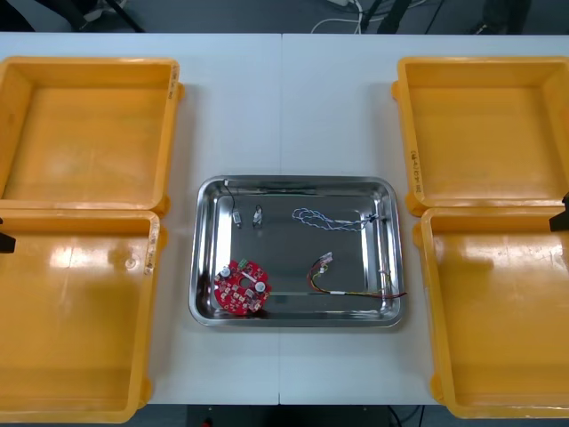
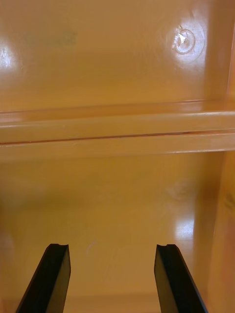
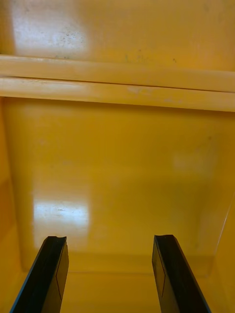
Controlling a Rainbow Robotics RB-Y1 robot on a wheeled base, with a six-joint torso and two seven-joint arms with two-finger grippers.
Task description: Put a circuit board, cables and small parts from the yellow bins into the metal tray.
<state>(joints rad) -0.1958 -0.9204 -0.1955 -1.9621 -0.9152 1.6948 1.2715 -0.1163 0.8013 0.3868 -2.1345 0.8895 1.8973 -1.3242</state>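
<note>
The metal tray (image 1: 207, 307) lies at the table's middle. In it are a round red circuit board (image 1: 241, 286) at the near left, a twisted blue and white cable (image 1: 327, 219), a red and yellow cable (image 1: 342, 283), a thin black cable (image 1: 267, 186) along the far wall, and two small metal parts (image 1: 247, 216). My left gripper (image 3: 108, 274) hangs open over a bare bin floor; its tip (image 1: 4, 238) peeks in at the left edge. My right gripper (image 2: 111, 279) is open over bare bin floor too, its tip (image 1: 560, 218) at the right edge.
Two yellow bins stand at the left (image 1: 89, 76) (image 1: 151, 267) and two at the right (image 1: 480, 71) (image 1: 427, 267), all with bare floors. The rims where two bins meet cross each wrist view (image 2: 117, 129) (image 3: 117, 83). Dark floor and cords lie beyond the table's far edge.
</note>
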